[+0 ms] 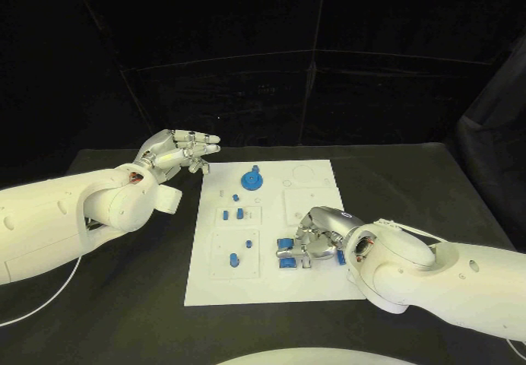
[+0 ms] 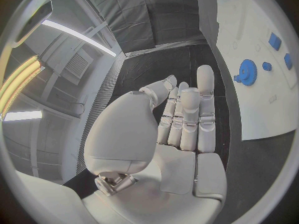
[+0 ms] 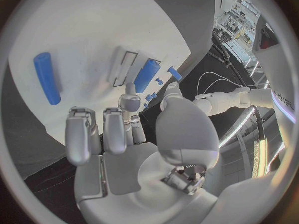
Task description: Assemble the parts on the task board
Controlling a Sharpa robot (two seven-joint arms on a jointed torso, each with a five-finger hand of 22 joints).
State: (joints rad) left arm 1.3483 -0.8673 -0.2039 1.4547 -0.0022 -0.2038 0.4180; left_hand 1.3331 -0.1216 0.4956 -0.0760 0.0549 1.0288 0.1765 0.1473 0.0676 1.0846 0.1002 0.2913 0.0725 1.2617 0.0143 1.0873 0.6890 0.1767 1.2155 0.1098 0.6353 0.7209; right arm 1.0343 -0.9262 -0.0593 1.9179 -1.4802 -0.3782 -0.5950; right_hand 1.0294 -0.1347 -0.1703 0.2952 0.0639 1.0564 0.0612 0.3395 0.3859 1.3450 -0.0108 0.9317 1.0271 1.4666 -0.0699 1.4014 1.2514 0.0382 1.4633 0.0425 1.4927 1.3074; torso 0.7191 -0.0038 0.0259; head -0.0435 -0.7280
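Observation:
The white task board lies mid-table, also visible as the board. A blue gear stands near its far edge, seen too as the gear. Small blue pegs and a blue piece sit on its left half. My right hand hovers over the board's near right part, fingers bent and apart, holding nothing. One blue cylinder lies loose and another sits by a slot ahead of the fingertips. My left hand is raised off the board's far left corner, fingers straight and empty.
The black table surrounds the board with free room on both sides. A white cable runs under my left arm. Empty recesses mark the board's right half.

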